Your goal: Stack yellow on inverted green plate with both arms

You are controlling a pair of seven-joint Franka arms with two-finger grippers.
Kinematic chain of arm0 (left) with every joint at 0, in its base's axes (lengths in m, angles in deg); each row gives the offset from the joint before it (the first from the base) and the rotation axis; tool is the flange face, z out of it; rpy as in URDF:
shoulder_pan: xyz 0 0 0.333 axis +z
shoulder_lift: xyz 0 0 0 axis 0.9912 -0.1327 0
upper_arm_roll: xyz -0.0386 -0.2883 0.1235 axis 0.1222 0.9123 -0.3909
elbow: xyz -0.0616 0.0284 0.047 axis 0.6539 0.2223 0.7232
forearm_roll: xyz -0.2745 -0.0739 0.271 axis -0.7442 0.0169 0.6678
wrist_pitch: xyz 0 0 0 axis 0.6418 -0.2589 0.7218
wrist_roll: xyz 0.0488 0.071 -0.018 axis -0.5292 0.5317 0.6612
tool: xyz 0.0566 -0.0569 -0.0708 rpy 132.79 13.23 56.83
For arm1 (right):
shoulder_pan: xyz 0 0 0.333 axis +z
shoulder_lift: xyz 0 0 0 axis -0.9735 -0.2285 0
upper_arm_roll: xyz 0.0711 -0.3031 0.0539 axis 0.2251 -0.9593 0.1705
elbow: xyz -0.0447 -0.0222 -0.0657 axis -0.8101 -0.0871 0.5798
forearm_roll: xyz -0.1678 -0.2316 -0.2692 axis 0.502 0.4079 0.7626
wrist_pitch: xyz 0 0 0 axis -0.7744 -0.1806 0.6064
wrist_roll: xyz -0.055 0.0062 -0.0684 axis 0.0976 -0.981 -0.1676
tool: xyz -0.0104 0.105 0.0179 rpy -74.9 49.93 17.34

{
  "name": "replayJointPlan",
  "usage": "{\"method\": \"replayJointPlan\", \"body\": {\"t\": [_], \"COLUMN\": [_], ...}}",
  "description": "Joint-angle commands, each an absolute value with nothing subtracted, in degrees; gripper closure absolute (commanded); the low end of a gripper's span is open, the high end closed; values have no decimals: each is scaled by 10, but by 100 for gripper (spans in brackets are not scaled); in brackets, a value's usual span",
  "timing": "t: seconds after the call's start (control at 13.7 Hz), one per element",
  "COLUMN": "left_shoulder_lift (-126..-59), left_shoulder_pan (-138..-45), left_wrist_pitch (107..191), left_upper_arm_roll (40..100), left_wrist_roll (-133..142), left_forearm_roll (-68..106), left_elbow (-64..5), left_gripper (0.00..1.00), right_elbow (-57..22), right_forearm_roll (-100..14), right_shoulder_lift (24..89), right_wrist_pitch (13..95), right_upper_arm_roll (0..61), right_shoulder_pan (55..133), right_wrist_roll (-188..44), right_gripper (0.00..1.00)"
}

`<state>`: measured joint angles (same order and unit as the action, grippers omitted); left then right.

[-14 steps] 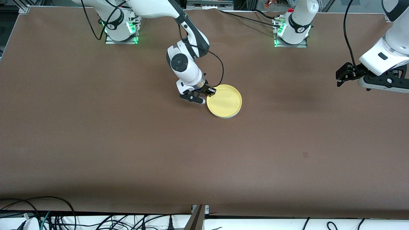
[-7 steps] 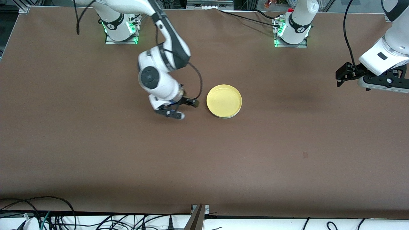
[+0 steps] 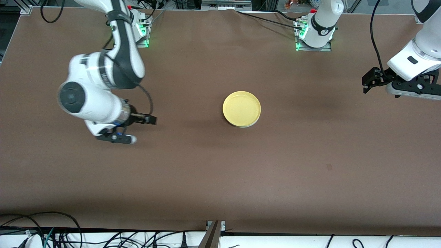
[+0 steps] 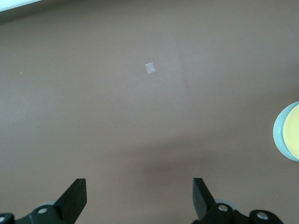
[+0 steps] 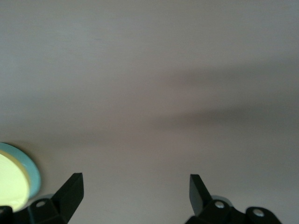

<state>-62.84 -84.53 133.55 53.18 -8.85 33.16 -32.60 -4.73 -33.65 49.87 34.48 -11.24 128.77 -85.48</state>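
Once the right gripper (image 3: 137, 129) had backed off from the ten o'clock edge of the yellow (image 3: 242, 109), where it sat a second earlier, it ended up well apart from it. It hung over bare table (image 3: 220, 172) out around nine o'clock of the stack, toward the right arm's end. Its fingers were spread wide with nothing between them.

The yellow hadn't budged at all. It was sitting mid-table on the green plate (image 4: 276, 133), which only peeked out as a thin pale rim underneath.

The left gripper (image 3: 366, 84) was just waiting out at roughly two to three o'clock of the stack, over the left arm's end, fingers also wide apart and empty.

With both hands off and the plate staying put, I'd say the stacking was pretty much done.
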Motion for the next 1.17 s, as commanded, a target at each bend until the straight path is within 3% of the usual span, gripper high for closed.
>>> {"method": "replayJointPlan", "body": {"t": [0.0, 0.15, 0.36, 0.51, 0.88, 0.95, 1.09], "left_shoulder_lift": [-624, -624, -624, -624, -625, -624, -625], "left_shoulder_pan": [-847, -847, -847, -847, -847, -847, -847], "left_wrist_pitch": [1322, 1322, 1322, 1322, 1322, 1322, 1322], "left_upper_arm_roll": [534, 534, 534, 534, 533, 533, 534], "left_wrist_roll": [-81, -82, -82, -82, -86, -86, -86], "left_forearm_roll": [345, 345, 345, 345, 345, 345, 345], "left_elbow": [-317, -317, -317, -317, -317, -317, -317], "left_gripper": [0, 0, 0, 0, 0, 0, 0], "right_elbow": [-33, -33, -10, -6, -11, -19, -34], "right_forearm_roll": [-331, -326, -250, -228, -73, -63, -52], "right_shoulder_lift": [495, 501, 535, 570, 677, 694, 737], "right_wrist_pitch": [278, 238, 225, 219, 219, 219, 225], "right_upper_arm_roll": [-181, -223, -210, -106, 304, 347, 348], "right_shoulder_pan": [1285, 1278, 1245, 1147, 801, 760, 751], "right_wrist_roll": [-749, -686, -688, -690, -690, -690, -691], "right_gripper": [0, 0, 0, 0, 0, 0, 0]}}
